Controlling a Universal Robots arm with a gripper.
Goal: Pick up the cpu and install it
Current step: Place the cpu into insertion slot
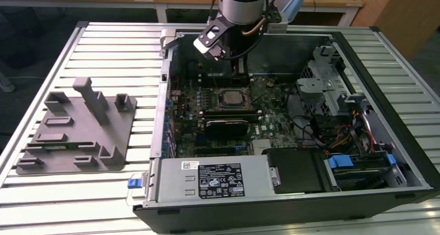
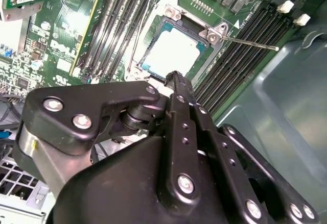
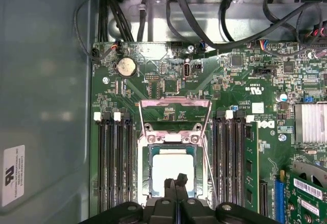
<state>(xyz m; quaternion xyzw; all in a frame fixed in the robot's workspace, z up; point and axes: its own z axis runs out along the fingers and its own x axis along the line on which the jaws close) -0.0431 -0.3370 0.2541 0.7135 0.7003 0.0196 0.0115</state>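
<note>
The cpu (image 3: 173, 164) lies flat in the motherboard socket, its shiny silver top bright inside the frame; it also shows in the second wrist view (image 2: 173, 50) and the exterior view (image 1: 230, 97). The socket's load plate (image 3: 173, 113) stands folded open, and its thin lever (image 2: 250, 44) sticks out to one side. My gripper (image 3: 176, 182) hangs just above one edge of the cpu with its black fingers (image 2: 180, 89) pressed together and nothing between them. In the exterior view the gripper (image 1: 239, 72) reaches down into the open computer case from the back.
The open case (image 1: 385, 54) lies on a slatted metal table (image 1: 117, 49). A grey plastic fixture (image 1: 75, 127) sits at the exterior view's left. A silver finned block (image 1: 227, 126), memory slots (image 3: 115, 163), cables (image 1: 323, 132) and a power supply (image 1: 213, 179) surround the socket.
</note>
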